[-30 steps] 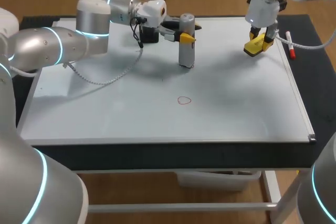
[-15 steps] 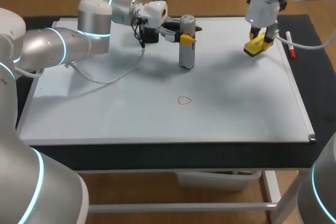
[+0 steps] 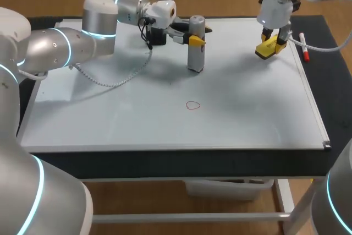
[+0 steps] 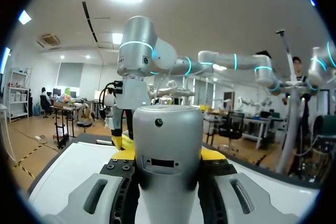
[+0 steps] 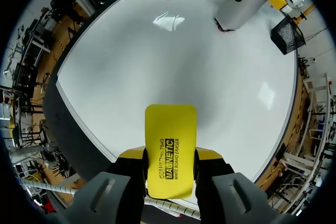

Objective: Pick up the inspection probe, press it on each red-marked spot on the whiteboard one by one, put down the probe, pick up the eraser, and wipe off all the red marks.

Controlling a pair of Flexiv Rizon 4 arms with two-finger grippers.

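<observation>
Head view: left gripper clamped on probe, upright beyond red mark, pressed on another; right gripper clamped on eraser; wiping outstanding.

Whiteboard from above, behind, both wrists

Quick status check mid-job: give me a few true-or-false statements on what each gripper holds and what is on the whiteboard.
1. The left gripper is shut on the probe. True.
2. The eraser lies loose on the whiteboard. False: the right gripper holds it between its fingers.
3. A red circle is drawn on the whiteboard, apart from the probe. True.
4. The probe lies flat on its side. False: it stands upright.
</observation>
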